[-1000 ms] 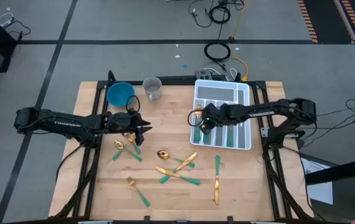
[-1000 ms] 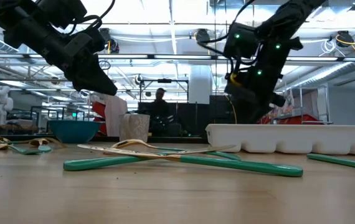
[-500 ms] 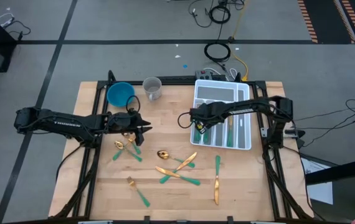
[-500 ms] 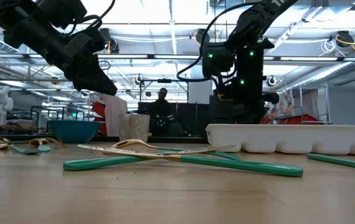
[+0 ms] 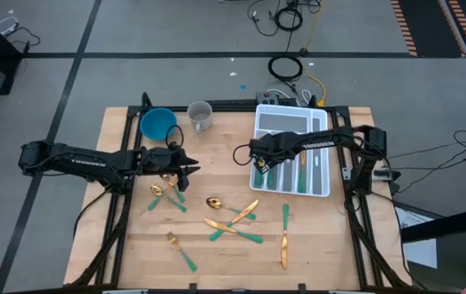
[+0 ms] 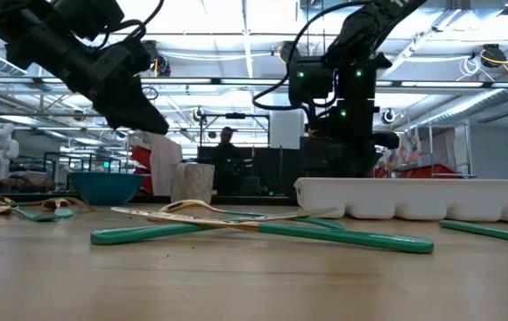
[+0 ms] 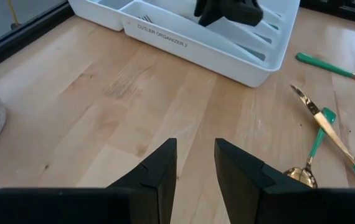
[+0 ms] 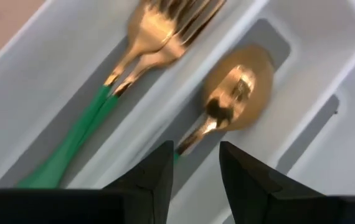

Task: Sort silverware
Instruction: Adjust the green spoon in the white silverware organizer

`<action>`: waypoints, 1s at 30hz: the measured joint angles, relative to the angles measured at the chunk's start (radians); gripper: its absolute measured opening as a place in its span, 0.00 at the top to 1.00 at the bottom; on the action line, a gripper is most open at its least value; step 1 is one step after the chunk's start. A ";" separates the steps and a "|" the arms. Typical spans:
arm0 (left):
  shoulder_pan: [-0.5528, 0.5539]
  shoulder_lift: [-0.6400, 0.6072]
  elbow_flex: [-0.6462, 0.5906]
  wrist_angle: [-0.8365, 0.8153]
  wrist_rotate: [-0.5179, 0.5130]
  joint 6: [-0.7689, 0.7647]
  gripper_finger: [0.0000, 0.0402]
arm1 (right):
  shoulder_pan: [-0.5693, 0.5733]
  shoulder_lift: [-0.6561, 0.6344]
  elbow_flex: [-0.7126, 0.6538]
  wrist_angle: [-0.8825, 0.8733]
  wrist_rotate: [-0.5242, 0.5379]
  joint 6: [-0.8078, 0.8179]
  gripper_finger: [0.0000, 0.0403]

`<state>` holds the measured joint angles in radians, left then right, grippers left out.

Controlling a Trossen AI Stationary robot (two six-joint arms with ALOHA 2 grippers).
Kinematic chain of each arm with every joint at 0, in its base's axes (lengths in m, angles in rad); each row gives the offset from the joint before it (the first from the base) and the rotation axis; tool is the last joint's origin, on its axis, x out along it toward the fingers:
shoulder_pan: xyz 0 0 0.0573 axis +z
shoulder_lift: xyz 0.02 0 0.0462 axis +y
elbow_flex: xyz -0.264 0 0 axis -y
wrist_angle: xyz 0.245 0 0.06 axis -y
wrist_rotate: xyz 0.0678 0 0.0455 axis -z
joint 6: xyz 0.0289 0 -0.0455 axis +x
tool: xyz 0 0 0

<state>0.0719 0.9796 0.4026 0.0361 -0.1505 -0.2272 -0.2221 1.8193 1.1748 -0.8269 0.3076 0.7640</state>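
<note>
The silverware is gold heads on slim green handles. Loose pieces lie on the wooden table: a spoon (image 5: 213, 202), crossed pieces (image 5: 235, 225), a fork (image 5: 180, 247), a knife (image 5: 284, 245) and more (image 5: 164, 193) beneath my left gripper. Above them my left gripper (image 5: 192, 170) (image 7: 195, 155) hangs open, holding nothing. Over the left compartments of the white cutlery organizer (image 5: 319, 122) my right gripper (image 5: 263, 166) (image 8: 193, 155) is open and points steeply down. A spoon (image 8: 236, 87) and two forks (image 8: 165, 25) lie in the compartments below it; the spoon's handle runs under the gap.
A blue bowl (image 5: 158, 122) and a grey cup (image 5: 200, 116) stand at the table's far edge, left of the organizer. The organizer holds more cutlery farther right. Bare wood lies between my left gripper and the organizer (image 7: 184, 43).
My right arm has folded in. Its gripper has shifted slightly toward the organizer's left side and tipped to point more steeply down.
</note>
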 joint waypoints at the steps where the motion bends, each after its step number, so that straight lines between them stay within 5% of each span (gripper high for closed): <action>1: 0.000 0.000 0.000 0.002 0.000 0.000 0.71 | -0.003 0.000 0.000 0.004 0.000 0.003 0.69; 26: 0.000 0.000 0.000 0.008 0.000 0.007 0.71 | -0.018 0.074 -0.006 0.034 -0.057 0.089 0.70; 30: 0.000 0.000 0.000 0.008 0.000 0.007 0.71 | -0.018 0.082 -0.006 0.038 -0.064 0.078 0.76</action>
<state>0.0723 0.9798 0.4026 0.0437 -0.1505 -0.2206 -0.2401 1.9018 1.1683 -0.7892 0.2433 0.8419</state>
